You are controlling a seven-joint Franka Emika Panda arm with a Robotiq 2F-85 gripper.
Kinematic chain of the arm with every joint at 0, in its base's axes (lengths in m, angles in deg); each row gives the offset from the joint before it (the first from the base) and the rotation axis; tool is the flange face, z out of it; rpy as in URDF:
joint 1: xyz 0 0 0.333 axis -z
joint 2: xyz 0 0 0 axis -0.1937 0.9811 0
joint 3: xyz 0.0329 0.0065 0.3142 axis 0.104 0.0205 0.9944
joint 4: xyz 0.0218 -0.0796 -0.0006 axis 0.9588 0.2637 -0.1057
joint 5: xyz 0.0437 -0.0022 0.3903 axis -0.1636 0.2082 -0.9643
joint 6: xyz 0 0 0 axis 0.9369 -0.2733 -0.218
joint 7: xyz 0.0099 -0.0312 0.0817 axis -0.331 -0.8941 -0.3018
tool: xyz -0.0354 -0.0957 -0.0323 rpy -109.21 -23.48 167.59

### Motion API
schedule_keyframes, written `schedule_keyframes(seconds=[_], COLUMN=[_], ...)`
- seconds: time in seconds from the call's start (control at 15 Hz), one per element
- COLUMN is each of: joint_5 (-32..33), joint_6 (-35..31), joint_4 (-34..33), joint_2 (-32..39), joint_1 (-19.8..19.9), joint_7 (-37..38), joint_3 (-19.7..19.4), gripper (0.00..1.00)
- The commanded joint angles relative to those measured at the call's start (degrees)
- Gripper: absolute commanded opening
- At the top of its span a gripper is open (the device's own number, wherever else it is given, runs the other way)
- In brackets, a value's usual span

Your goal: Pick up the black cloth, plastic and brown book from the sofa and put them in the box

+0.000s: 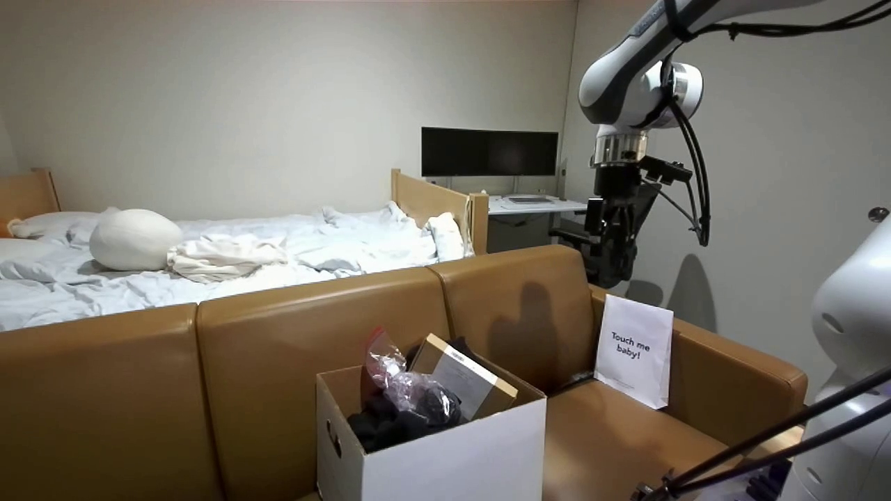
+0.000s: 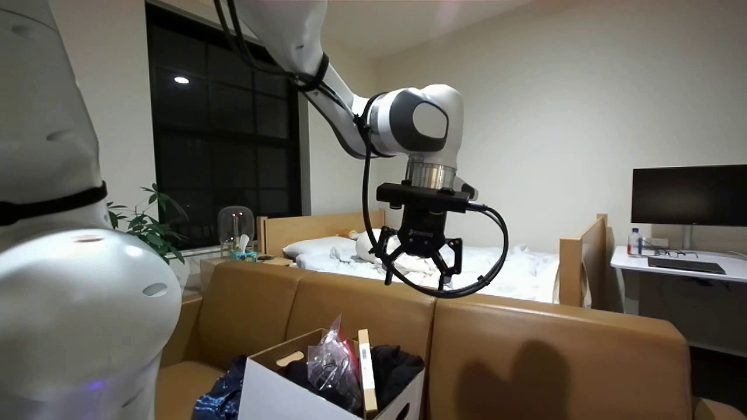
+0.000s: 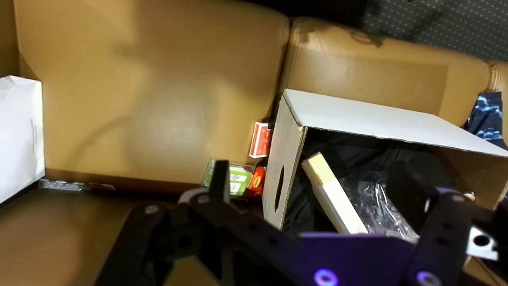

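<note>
Wrist view showed the two-fingered black gripper [image 3: 310,180] spread wide. The white cardboard box [image 3: 397,120] held matte black cloth [image 3: 345,146], glossy clear plastic [image 3: 368,198] and a rectangular tan book [image 3: 336,198].

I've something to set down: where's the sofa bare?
The seat cushion between white bag and red pack; a strip before the box. Crowded: the box, holding black cloth, plastic and brown book; beside it, red pack and green packet.
</note>
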Motion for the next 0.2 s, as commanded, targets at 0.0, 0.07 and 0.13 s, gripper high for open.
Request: schedule_keyframes(seconds=[0.0,0.07,0.13], joint_5=[0.0,0.0,0.0], joint_6=[0.1,0.1,0.1], joint_4=[0.0,0.0,0.0], joint_2=[0.0,0.0,0.0], joint_1=[0.3,0.3,0.3], joint_7=[0.0,0.0,0.0], joint_3=[0.2,0.3,0.4], gripper=[1.00,1.00,1.00])
